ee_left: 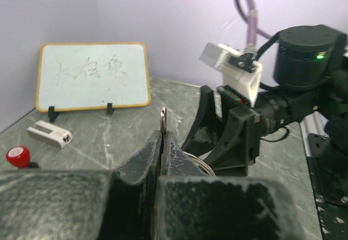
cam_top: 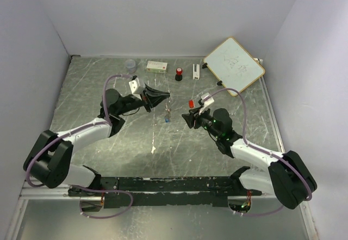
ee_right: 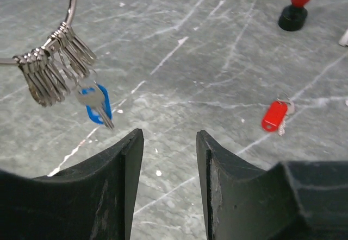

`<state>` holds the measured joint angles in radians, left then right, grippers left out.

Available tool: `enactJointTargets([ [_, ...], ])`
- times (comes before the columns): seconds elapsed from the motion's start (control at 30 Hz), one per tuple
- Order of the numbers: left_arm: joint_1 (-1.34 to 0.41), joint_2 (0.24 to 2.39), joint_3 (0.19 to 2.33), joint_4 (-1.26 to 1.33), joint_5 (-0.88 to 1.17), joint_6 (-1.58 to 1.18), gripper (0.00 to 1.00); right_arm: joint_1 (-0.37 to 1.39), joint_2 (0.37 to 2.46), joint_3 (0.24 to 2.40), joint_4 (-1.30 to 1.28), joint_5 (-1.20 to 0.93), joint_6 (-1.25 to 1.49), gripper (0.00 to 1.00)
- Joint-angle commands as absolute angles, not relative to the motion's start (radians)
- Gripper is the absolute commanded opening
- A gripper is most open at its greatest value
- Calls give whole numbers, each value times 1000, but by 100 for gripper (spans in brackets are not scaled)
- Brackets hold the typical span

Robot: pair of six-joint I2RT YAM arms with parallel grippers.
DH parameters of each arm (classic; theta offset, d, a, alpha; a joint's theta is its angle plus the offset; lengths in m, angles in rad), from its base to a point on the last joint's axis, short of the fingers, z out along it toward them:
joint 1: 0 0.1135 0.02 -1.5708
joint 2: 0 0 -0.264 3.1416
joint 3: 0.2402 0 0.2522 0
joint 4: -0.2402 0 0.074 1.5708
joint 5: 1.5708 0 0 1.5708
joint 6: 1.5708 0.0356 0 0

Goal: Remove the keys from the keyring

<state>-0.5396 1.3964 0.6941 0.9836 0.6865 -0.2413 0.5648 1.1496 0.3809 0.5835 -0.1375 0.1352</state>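
My left gripper (cam_top: 159,96) is shut on the keyring (cam_top: 167,108) and holds it above the table. In the left wrist view the jaws (ee_left: 162,137) are pressed together with the ring's wire (ee_left: 162,118) sticking up between them. In the right wrist view the keyring (ee_right: 71,12) hangs at the upper left with several silver pieces (ee_right: 49,66) and the blue key (ee_right: 95,103) dangling from it. The red key (ee_right: 273,115) lies loose on the table, also seen from above (cam_top: 191,103). My right gripper (ee_right: 169,142) is open and empty, just short of the blue key (cam_top: 167,119).
Along the back stand a clear cup (cam_top: 130,64), a green-white box (cam_top: 156,65), a black object with a red top (cam_top: 178,74), a white piece (cam_top: 196,70) and a small whiteboard (cam_top: 235,64). Walls enclose the table on three sides.
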Motion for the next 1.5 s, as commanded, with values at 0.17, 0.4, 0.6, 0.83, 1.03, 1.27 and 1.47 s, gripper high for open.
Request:
enactJointTargets([
  [0.17, -551, 1293, 720, 1006, 803, -281, 7, 571, 1193, 384, 737, -323, 202, 38],
  [0.4, -559, 1265, 716, 1001, 793, -275, 7, 586, 1192, 375, 768, -369, 219, 33],
  [0.6, -570, 1274, 711, 1028, 784, -289, 7, 606, 1198, 363, 833, -385, 237, 27],
  [0.83, -578, 1279, 713, 1030, 772, -288, 7, 645, 1209, 365, 838, -367, 228, 29],
  [1.03, -581, 1279, 717, 1022, 772, -284, 7, 664, 1245, 386, 842, -364, 219, 29],
  [1.27, -583, 1264, 719, 996, 778, -271, 7, 676, 1281, 412, 845, -359, 200, 29],
  [1.47, -587, 1249, 714, 983, 781, -260, 7, 678, 1290, 422, 853, -372, 200, 29],
])
